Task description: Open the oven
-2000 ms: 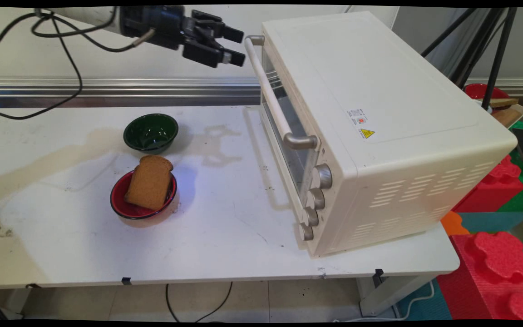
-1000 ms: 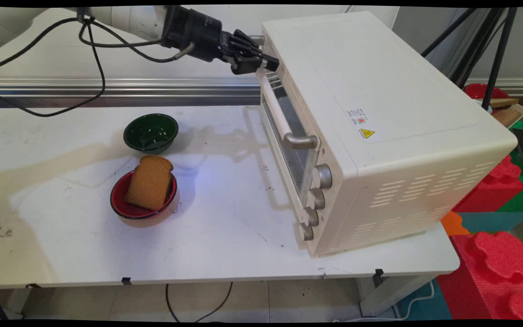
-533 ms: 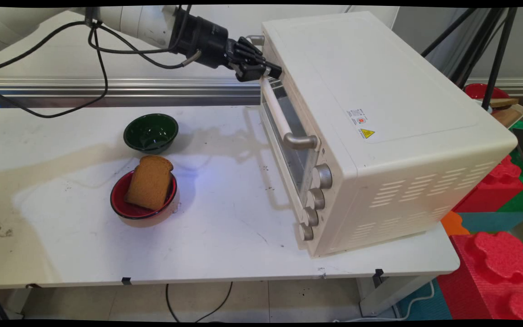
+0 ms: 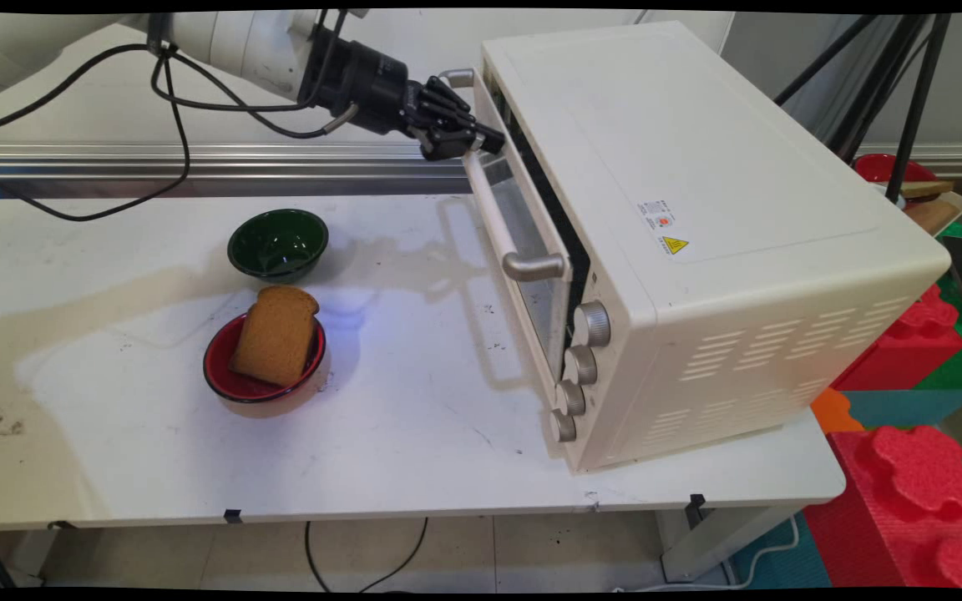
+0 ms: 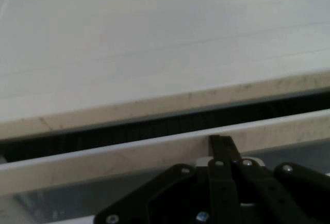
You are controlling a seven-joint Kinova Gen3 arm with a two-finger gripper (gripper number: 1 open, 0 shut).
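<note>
Gripper (image 4: 481,142) closed on the far end of the handle (image 4: 491,209), apparently; oven (image 4: 698,242) door (image 4: 523,250) ajar; bowls to the left

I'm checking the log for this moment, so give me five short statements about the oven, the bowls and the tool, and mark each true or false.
1. The oven door is ajar, a dark gap at its top. True.
2. The tool is shut on the door's handle. True.
3. The bread lies in the green bowl. False: it leans in the red bowl.
4. The green bowl stands nearer the wall than the red one. True.
5. The oven's knobs sit on its top. False: they are down its front, beside the door.
</note>
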